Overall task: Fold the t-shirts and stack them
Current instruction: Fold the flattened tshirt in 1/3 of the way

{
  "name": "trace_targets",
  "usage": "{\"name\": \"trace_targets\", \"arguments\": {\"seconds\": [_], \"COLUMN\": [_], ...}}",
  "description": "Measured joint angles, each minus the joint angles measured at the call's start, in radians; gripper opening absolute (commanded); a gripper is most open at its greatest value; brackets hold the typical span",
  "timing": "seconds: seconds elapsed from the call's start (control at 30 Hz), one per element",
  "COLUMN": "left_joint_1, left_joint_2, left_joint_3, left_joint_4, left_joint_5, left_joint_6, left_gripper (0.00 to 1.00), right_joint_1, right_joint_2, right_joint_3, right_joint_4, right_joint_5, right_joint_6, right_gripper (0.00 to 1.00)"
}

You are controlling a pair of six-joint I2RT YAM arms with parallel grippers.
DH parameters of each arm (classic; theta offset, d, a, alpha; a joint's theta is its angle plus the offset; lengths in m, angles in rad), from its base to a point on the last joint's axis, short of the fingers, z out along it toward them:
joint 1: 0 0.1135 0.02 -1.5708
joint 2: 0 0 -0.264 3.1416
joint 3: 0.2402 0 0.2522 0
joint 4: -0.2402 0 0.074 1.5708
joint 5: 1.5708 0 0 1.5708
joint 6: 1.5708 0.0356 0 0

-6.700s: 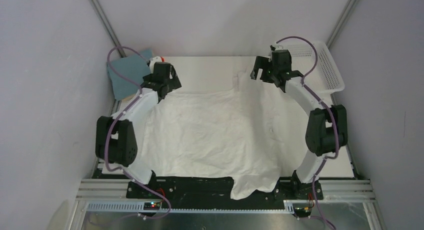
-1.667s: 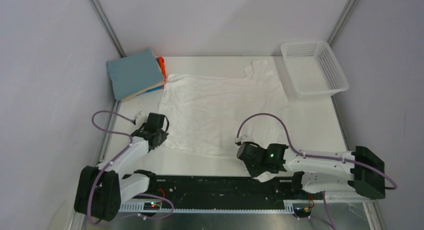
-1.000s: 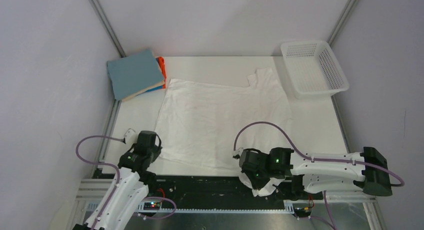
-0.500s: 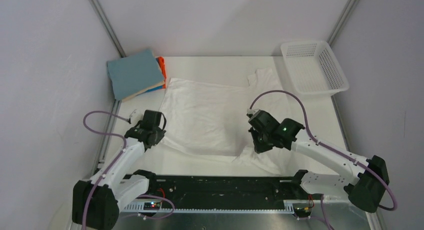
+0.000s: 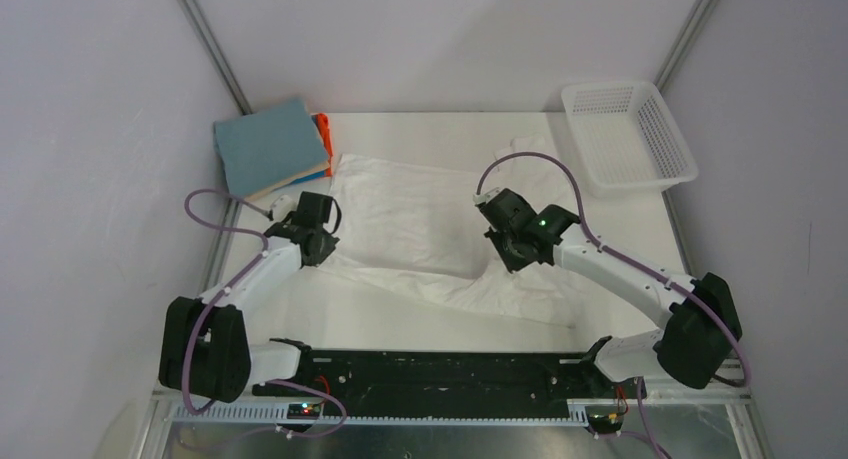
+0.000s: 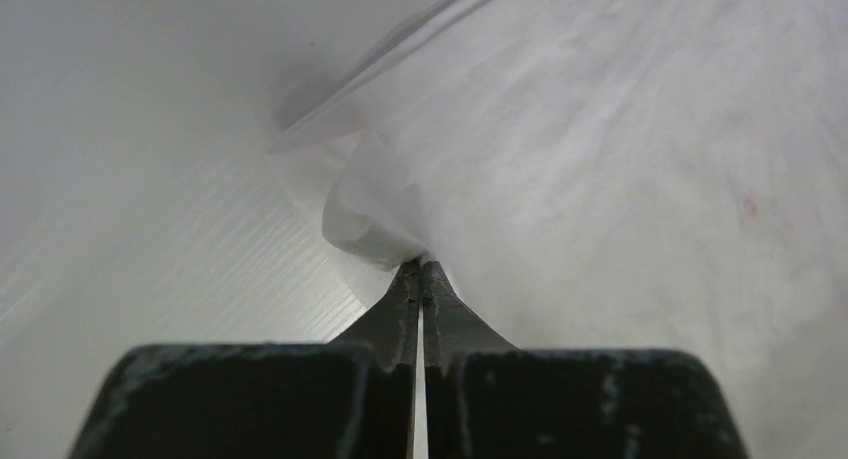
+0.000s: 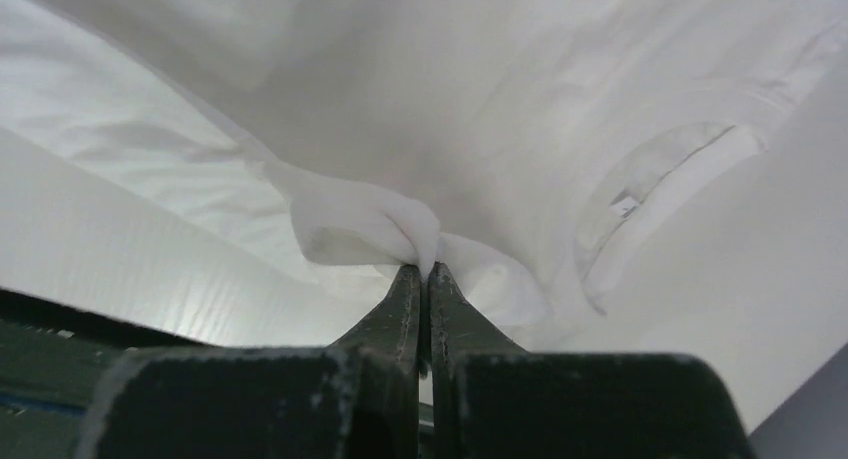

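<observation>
From above, the left gripper [image 5: 318, 245] and the right gripper [image 5: 513, 256] each sit at a near edge of the white t-shirt [image 5: 410, 211], which lies spread on the table [image 5: 400, 324] between and beyond them; a rumpled band of its cloth runs from one gripper to the other and trails out on the near side of the right one. Beyond the left gripper and off to its left, a dusty blue-grey t-shirt [image 5: 268, 144] tops a folded pile, with an orange t-shirt [image 5: 322, 129] showing at the pile's edge. The basket [image 5: 668, 144] stands beyond the right gripper and to its right, well apart from it.

In the left wrist view, the left gripper [image 6: 420, 265] has its fingers pressed together on a small bunched fold of the white t-shirt [image 6: 620, 149]; the cloth spreads ahead and to the right of the tips, bare table [image 6: 120, 179] to their left.

In the right wrist view, the right gripper [image 7: 424, 269] likewise pinches a gathered lump of the white t-shirt [image 7: 470, 89], jaws tight with no gap; the shirt hangs ahead and above the tips, and its collar [image 7: 655, 174] with a small label lies to the right; the table [image 7: 120, 269] shows to the left.
</observation>
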Motion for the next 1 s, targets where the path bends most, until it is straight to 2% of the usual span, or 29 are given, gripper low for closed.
{"name": "trace_targets", "arguments": {"seconds": [0.37, 0.53, 0.6, 0.63, 0.67, 0.7, 0.73, 0.77, 0.8, 0.83, 0.97, 1.0], "left_joint_1": [0.020, 0.021, 0.022, 0.023, 0.023, 0.024, 0.025, 0.026, 0.027, 0.027, 0.027, 0.027], "left_joint_2": [0.104, 0.175, 0.203, 0.214, 0.223, 0.231, 0.238, 0.242, 0.243, 0.243, 0.217, 0.198], "left_joint_3": [0.098, 0.143, 0.161, 0.169, 0.175, 0.182, 0.188, 0.194, 0.199, 0.203, 0.212, 0.212], "left_joint_4": [0.013, 0.017, 0.018, 0.018, 0.018, 0.018, 0.018, 0.019, 0.019, 0.018, 0.021, 0.020], "left_joint_5": [-0.027, -0.032, -0.035, -0.035, -0.036, -0.036, -0.036, -0.036, -0.036, -0.036, -0.031, -0.027], "left_joint_6": [0.009, 0.010, 0.010, 0.011, 0.018, 0.021, 0.024, 0.030, 0.033, 0.044, 0.054, 0.058], "left_gripper": [0.00, 0.00, 0.12, 0.28, 0.35, 0.52, 0.61, 0.78, 0.84, 0.96, 1.00, 1.00], "right_joint_1": [-0.084, -0.114, -0.139, -0.152, -0.166, -0.177, -0.185, -0.195, -0.201, -0.203, -0.203, -0.201], "right_joint_2": [0.078, 0.164, 0.213, 0.236, 0.262, 0.288, 0.312, 0.343, 0.374, 0.390, 0.454, 0.453], "right_joint_3": [0.042, 0.055, 0.059, 0.061, 0.066, 0.072, 0.079, 0.092, 0.110, 0.120, 0.196, 0.208], "right_joint_4": [0.060, 0.133, 0.173, 0.189, 0.210, 0.228, 0.246, 0.266, 0.288, 0.300, 0.375, 0.386], "right_joint_5": [0.048, 0.055, 0.061, 0.062, 0.062, 0.063, 0.066, 0.072, 0.094, 0.109, 0.290, 0.341], "right_joint_6": [-0.108, -0.179, -0.209, -0.221, -0.235, -0.246, -0.260, -0.280, -0.301, -0.304, -0.351, -0.353], "right_gripper": [0.00, 0.00, 0.11, 0.24, 0.30, 0.43, 0.47, 0.54, 0.56, 0.61, 0.74, 0.85]}}
